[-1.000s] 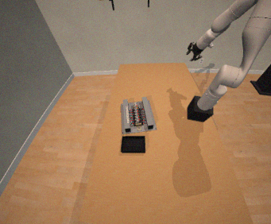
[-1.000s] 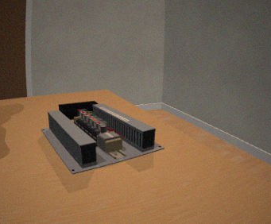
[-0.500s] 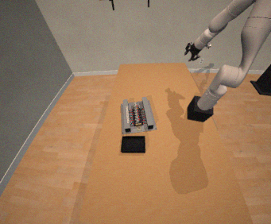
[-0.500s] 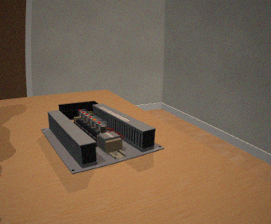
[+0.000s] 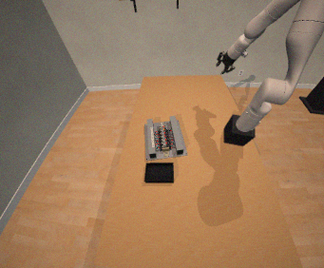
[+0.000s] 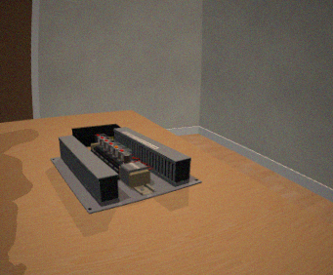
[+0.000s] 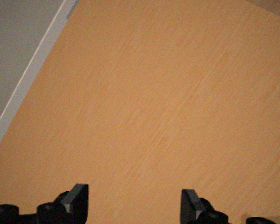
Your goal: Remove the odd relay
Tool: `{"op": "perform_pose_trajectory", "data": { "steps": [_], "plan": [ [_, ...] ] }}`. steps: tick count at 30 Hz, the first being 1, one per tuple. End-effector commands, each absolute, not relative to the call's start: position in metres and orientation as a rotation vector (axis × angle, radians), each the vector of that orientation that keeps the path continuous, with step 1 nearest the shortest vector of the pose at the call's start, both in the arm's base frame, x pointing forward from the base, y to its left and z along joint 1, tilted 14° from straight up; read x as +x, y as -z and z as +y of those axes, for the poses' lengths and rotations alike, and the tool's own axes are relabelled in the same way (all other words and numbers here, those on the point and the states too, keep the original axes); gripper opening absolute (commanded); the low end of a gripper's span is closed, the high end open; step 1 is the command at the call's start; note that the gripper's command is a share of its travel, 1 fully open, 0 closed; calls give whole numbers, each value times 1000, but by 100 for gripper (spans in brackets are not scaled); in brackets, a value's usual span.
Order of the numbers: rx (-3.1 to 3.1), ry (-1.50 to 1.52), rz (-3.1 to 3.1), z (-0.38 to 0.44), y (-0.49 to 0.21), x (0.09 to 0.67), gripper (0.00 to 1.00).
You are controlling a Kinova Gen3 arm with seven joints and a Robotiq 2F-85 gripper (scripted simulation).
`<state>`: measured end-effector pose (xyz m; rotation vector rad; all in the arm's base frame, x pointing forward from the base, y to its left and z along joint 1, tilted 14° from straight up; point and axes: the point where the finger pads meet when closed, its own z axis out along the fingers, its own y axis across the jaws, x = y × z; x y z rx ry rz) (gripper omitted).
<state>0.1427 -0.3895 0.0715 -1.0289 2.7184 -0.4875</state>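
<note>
The gripper is open and empty, far from the relays; bring it slowly above them.

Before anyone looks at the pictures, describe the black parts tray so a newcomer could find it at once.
Start at the long wooden table and find the grey panel holding the row of relays. Just off one short end of that panel lies the black parts tray: a flat, plain black rectangle, separate from the panel.
</note>
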Motion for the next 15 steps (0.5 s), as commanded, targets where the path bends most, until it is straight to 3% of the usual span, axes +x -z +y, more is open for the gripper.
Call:
{"op": "perform_pose_trajectory", "data": {
  "steps": [1, 15],
  "plan": [
    [-1062, 480, 2701, -387, -71, 155, 61],
    [-1169, 434, 2645, -374, -66, 195, 61]
  ]
}}
